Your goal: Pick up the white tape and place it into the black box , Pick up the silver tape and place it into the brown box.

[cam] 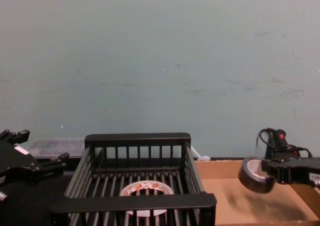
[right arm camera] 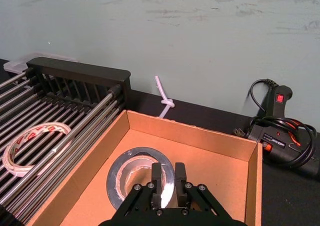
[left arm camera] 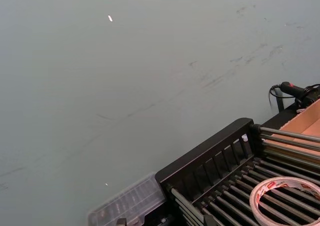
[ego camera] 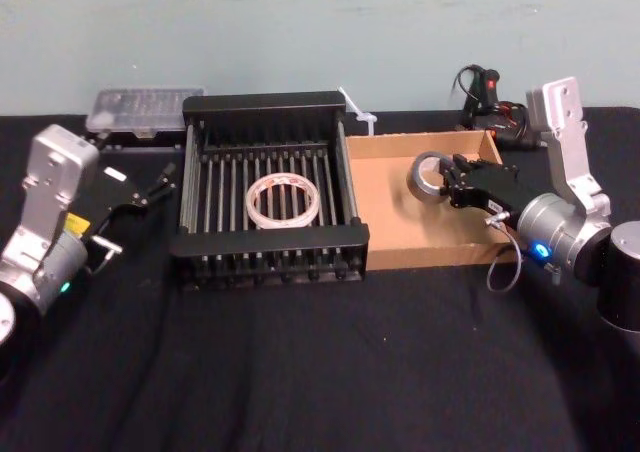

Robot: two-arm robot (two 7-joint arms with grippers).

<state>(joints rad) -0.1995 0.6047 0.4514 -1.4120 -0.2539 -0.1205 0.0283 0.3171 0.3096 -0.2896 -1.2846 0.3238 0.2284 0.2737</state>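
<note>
The white tape (ego camera: 252, 204) lies flat on the barred floor of the black box (ego camera: 270, 240), red marks showing on its core (left arm camera: 261, 198). My right gripper (ego camera: 455, 184) is shut on the wall of the silver tape (ego camera: 425, 177), one finger inside the ring and one outside (right arm camera: 168, 183). The chest view shows the silver tape (cam: 250, 178) hanging tilted a little above the floor of the brown box (cam: 225, 196). My left gripper (ego camera: 135, 212) stands open left of the black box, holding nothing.
A clear plastic case (ego camera: 145, 110) sits behind the black box's left corner. A white zip tie (ego camera: 358, 112) lies behind the gap between the boxes. A black glue gun with coiled cord (right arm camera: 275, 131) rests behind the brown box. Black cloth covers the table.
</note>
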